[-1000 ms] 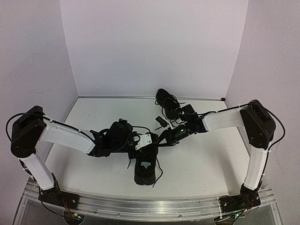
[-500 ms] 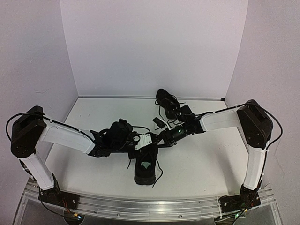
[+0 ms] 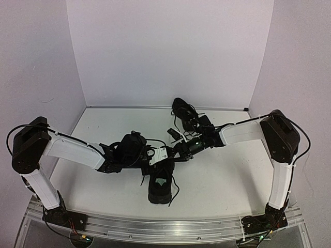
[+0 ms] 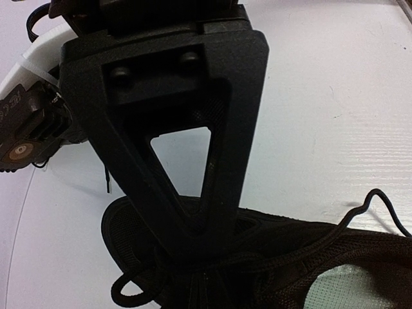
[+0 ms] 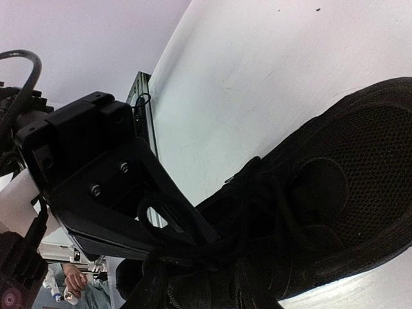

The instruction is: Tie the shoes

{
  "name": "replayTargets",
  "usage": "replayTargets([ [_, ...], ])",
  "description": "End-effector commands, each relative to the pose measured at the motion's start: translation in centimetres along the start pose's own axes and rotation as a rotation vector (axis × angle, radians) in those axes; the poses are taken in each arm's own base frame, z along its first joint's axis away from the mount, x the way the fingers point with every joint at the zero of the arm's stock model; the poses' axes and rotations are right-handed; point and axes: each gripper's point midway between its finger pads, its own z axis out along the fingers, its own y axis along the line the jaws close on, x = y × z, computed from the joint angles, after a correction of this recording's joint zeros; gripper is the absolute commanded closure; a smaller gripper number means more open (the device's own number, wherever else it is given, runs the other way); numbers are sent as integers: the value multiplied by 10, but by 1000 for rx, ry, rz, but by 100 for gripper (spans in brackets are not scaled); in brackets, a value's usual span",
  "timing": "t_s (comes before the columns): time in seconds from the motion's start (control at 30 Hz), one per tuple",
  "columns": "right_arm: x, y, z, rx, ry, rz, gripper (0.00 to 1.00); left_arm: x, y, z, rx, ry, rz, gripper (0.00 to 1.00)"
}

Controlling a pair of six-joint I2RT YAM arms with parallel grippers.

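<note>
From overhead, I see both arms meeting over the nearer black mesh low-top sneaker (image 3: 160, 187), which sits mid-way across the white table (image 3: 232, 175). The left gripper (image 3: 158, 155) comes down on its lacing. In the left wrist view its black finger (image 4: 174, 129) ends among the thin black laces (image 4: 380, 199), and I cannot tell whether the tips are pressed together. The right gripper (image 3: 180, 150) is just beside it. A lace strand seems to cross its finger (image 5: 116, 187), but I cannot tell its grip either. The second black sneaker (image 3: 185, 114) lies near the back wall.
</note>
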Motion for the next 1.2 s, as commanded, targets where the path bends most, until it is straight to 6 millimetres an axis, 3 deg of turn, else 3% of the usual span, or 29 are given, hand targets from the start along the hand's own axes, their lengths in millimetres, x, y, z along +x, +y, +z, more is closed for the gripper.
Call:
replayTargets([
  [0.0, -9, 7, 5, -42, -9, -29, 66, -13, 5, -2, -8, -40, 18, 100],
  [0.23, -5, 6, 9, -50, 3, -20, 75, -14, 5, -1, -11, -45, 20, 100],
  [0.53, -5, 12, 6, -57, 0, -34, 100, -14, 7, -1, -21, -41, 24, 100],
  [0.67, -8, 15, 4, -52, -8, -49, 100, -12, 8, -6, -29, -24, 31, 99],
  [0.8, -12, 19, 2, -42, -23, -71, 100, -11, 9, -15, -23, -7, 32, 89],
  [1.17, -19, 29, -5, -32, -45, -116, 100, -10, 27, -59, -48, 23, -17, 68],
])
